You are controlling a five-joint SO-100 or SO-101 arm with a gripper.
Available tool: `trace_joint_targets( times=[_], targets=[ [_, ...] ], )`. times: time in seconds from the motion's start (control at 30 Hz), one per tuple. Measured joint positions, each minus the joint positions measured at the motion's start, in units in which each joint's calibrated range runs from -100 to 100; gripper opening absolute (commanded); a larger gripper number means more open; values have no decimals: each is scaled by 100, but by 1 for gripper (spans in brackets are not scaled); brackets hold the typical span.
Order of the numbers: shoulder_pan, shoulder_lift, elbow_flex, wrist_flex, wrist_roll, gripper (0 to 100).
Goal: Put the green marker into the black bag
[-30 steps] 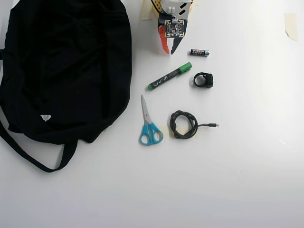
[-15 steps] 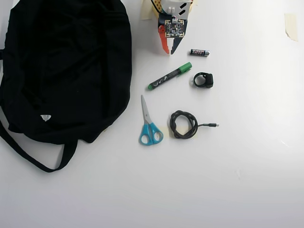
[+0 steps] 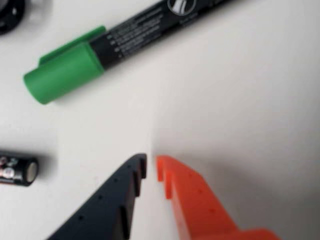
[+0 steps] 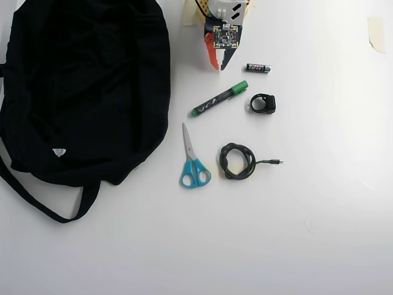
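A plain white table [image 4: 319,203], everything laid out flat. The gripper [image 3: 151,167] hangs at the far edge, its jaws nearly together with only a sliver between them, holding nothing. The green marker [image 4: 219,98] lies slanted just near of it, untouched, well right of the black bag [image 4: 86,86] in the overhead view. The battery [image 4: 258,67] sits beside the gripper, so the reach needs care.

Backdrop as I see it on my feeds: one plain white tabletop [image 4: 319,233] fills the overhead view edge to edge. Light is bright and even, shadows soft. Beige tape pieces: one at upper right [image 4: 376,32], one at top [image 4: 190,13].
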Motion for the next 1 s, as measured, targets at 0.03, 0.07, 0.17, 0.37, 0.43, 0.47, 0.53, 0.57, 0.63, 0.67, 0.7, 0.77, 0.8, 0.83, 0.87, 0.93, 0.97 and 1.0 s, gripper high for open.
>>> trace_joint_targets(
  times=[0.03,0.07,0.17,0.37,0.43,0.47,0.53,0.57,0.63,0.67,0.7,0.77,0.8,0.83,0.87,0.93,0.97,1.0],
  targets=[
    [0,0,0,0,0,2],
    [0,0,0,0,0,3],
    [0,0,0,-17,0,3],
    [0,0,0,-275,0,2],
    [0,0,0,-584,0,2],
    [0,0,0,-781,0,2],
    [-22,0,0,-1219,0,2],
    [-44,33,0,-1468,0,2],
    [-88,224,0,-1992,0,2],
    [-118,365,-16,-2276,0,2],
    [-140,540,-39,-2585,0,2],
    [-220,971,-228,-3186,0,3],
    [-265,1187,-314,-3478,0,3],
    [-309,1436,-409,-3718,0,3],
    [-345,1677,-503,-3942,0,3],
    [-426,2117,-818,-4345,0,3],
    [-463,2341,-998,-4517,0,2],
    [-485,2549,-1179,-4672,0,2]
  ],
)
